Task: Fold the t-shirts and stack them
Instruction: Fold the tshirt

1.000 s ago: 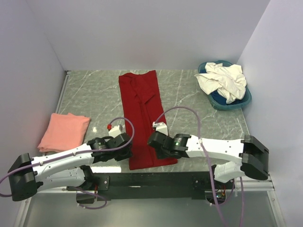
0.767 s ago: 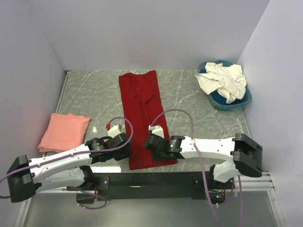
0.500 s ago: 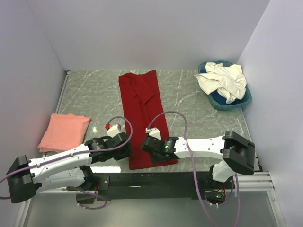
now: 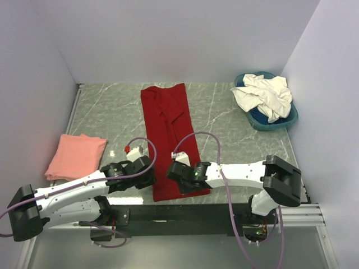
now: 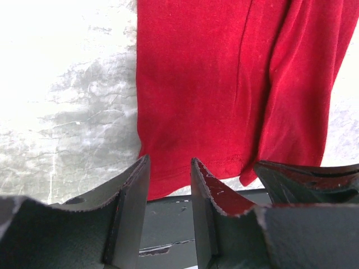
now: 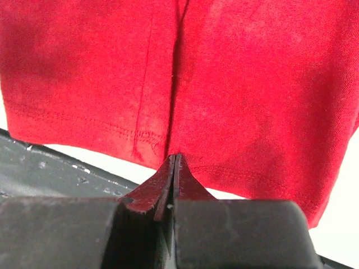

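Red tee (image 4: pixel 168 129) is lying lengthwise on the bench (image 4: pixel 112 112) as a narrowed strip, hem nearest the arms; pink tee (image 4: pixel 76 156) is sitting folded at the left; white tees (image 4: pixel 263 95) are lying heaped in the basin (image 4: pixel 286 120). Left fingers (image 5: pixel 132 213) are standing apart at the hem's left corner, holding nothing; right fingers (image 6: pixel 162 185) are pressing closed at the hem's edge, though I cannot tell whether cloth is caught. By my reckoning one is done, one half-folded, and the whites are waiting.

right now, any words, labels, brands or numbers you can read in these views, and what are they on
None: no text can be read in any view.
red t-shirt: plain cloth, no print or tag showing, even close up in both wrist views.
salmon-pink t-shirt: plain.
cream-white t-shirts and blue basin: no marking visible.
left arm and right arm: nothing legible.
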### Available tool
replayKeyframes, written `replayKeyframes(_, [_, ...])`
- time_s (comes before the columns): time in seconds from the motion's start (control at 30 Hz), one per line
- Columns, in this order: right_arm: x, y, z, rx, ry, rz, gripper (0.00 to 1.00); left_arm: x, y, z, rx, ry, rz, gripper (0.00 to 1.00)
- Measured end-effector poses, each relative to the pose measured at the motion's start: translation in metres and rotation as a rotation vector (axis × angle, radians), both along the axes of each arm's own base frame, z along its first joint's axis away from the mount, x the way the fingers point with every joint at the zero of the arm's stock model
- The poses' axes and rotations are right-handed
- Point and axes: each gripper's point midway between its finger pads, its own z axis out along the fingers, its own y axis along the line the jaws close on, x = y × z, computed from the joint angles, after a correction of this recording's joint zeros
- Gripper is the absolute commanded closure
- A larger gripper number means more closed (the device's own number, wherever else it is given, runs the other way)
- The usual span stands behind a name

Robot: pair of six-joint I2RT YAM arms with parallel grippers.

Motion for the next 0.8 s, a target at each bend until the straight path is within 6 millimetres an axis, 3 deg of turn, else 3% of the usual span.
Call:
replayKeyframes(0.23, [-0.004, 0.012, 0.009, 0.031, 0.008, 0.051, 1.00, 0.000, 0.000, -0.003, -0.004, 0.004, -0.004, 0.60])
replayKeyframes(0.43, [-0.008, 0.014, 0.006, 0.034, 0.035, 0.068, 0.99, -0.004, -0.004, -0.007, -0.018, 0.025, -0.018, 0.59])
replayKeyframes(0.47, [-0.009, 0.014, 0.005, 0.032, 0.037, 0.068, 0.96, -0.005, -0.004, -0.009, -0.017, 0.032, -0.021, 0.59])
replayKeyframes(0.6, [-0.010, 0.014, 0.005, 0.034, 0.045, 0.070, 0.68, -0.010, -0.005, -0.017, -0.016, 0.058, -0.035, 0.59])
replayKeyframes(0.8, [-0.008, 0.013, 0.022, 0.094, 0.032, 0.039, 0.63, -0.019, -0.005, -0.033, -0.027, 0.099, -0.048, 0.60])
